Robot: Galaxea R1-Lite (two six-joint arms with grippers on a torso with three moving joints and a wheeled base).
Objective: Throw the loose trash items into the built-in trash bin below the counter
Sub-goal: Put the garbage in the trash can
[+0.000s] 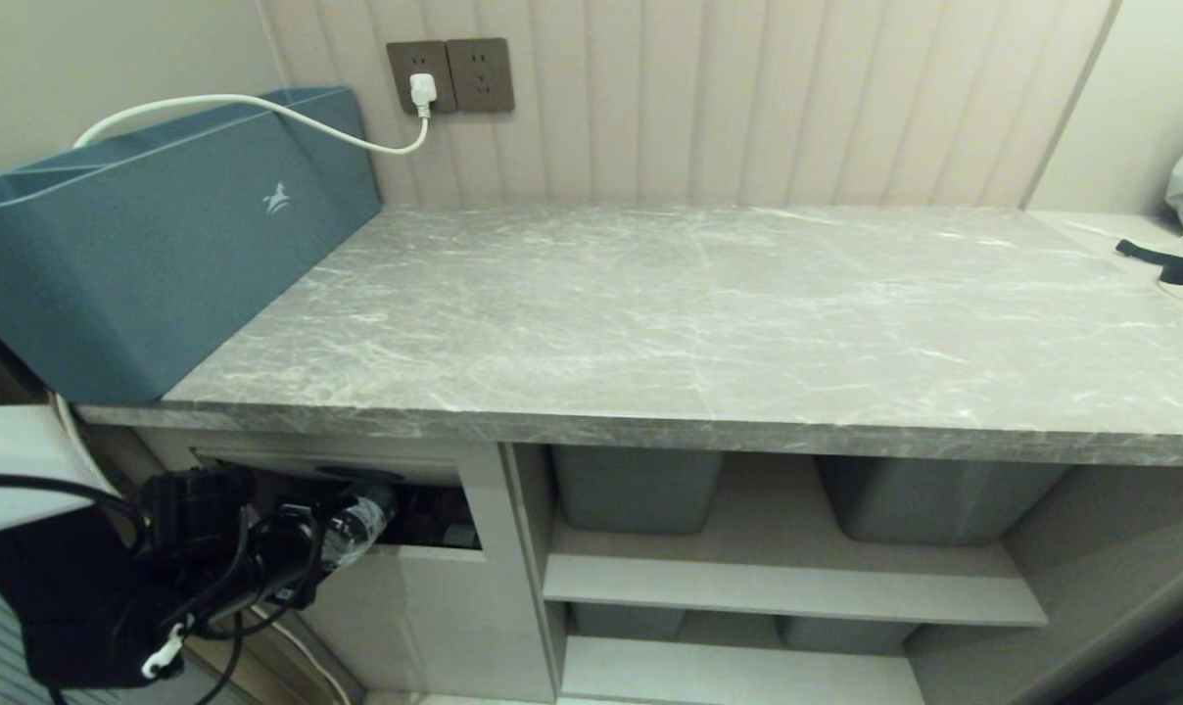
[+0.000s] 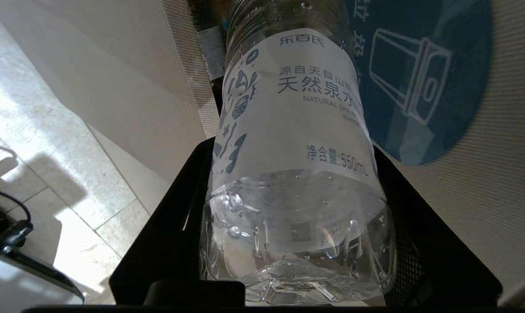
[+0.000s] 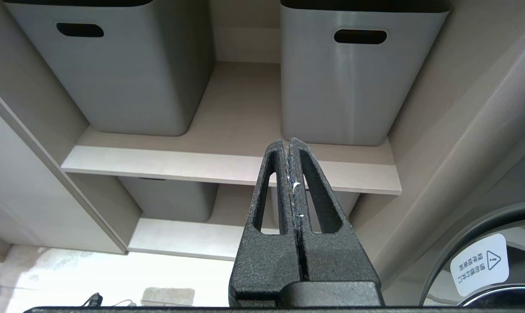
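Head view: the left hand (image 1: 303, 548) was low under the bench (image 1: 709, 323), clamped on one clear bottle (image 1: 356, 524), whose far end poked into the dark opening of the built-in trash bin (image 1: 425, 587). Bench top held no bottles; one blue-teal box (image 1: 161, 245) stood at its left end. Four grey tubs showed on the shelves, e.g. one tub (image 1: 636, 485).

Left wrist view: one bottle (image 2: 295, 130), blue-and-white label, gripped around its base end between the two black fingers (image 2: 419, 243). It looked empty, so probably light, thin-walled and crushable, smooth and a bit slippery; the lower body seemed the best hold. One round blue sticker (image 2: 423, 82) sat on the bin flap just beside it.

Right wrist view: the right hand (image 3: 292, 152) hung parked before the shelves, fingers pressed together, holding nothing. Second bottle was not visible.
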